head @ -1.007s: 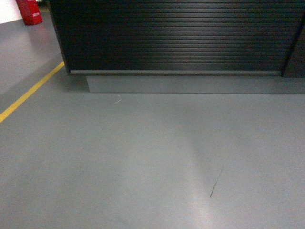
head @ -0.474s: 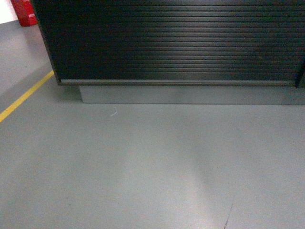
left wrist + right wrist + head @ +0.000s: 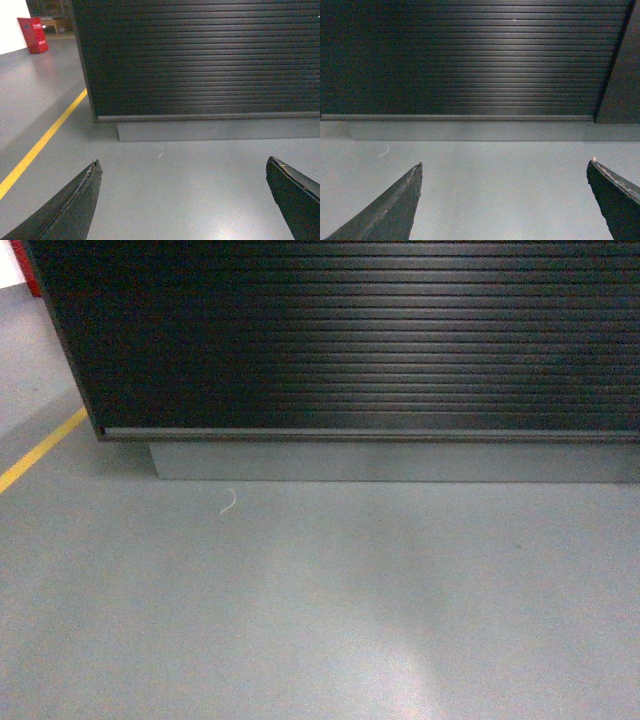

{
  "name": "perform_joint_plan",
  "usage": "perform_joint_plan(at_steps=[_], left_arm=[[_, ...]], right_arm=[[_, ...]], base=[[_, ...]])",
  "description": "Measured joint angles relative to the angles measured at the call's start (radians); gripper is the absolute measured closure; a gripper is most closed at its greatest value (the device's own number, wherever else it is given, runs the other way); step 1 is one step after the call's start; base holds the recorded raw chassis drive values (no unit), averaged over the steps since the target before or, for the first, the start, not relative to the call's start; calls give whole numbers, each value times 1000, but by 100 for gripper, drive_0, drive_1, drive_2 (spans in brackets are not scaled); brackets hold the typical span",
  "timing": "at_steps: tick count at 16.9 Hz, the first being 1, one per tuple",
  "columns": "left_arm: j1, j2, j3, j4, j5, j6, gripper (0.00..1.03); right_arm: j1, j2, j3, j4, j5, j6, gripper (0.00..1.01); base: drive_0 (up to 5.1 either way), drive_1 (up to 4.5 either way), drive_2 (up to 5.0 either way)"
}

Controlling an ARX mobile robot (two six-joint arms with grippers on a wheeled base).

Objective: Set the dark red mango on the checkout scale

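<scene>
The checkout [image 3: 350, 340] fills the top of the head view: a black, horizontally ribbed front over a grey base [image 3: 390, 462]. Its top does not show. The dark red mango and the scale are out of view. My left gripper [image 3: 182, 162] hangs open over bare grey floor, with nothing between its black fingers [image 3: 75, 205], facing the checkout's left corner [image 3: 200, 60]. My right gripper [image 3: 505, 162] is open too and empty, pointed at the ribbed front [image 3: 470, 55]. Neither gripper shows in the head view.
A yellow floor line [image 3: 40, 450] runs along the left, also in the left wrist view [image 3: 45, 140]. A red crate [image 3: 34, 34] stands far back left. A small white thread [image 3: 229, 503] lies on the grey floor near the base. A dark panel [image 3: 622, 75] adjoins the ribbed front at right.
The checkout front has grown larger and lower in the head view, and its left corner has shifted left: the base has rolled closer to the counter. The red crate has almost left the frame.
</scene>
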Motion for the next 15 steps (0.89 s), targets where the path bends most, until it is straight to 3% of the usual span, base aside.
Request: perform_joint_plan(at_steps=[15], left_arm=[[0,0,0,-1,-1,0,5]], right_arm=[[0,0,0,1,0,0,3]], base=[[0,419,-418]])
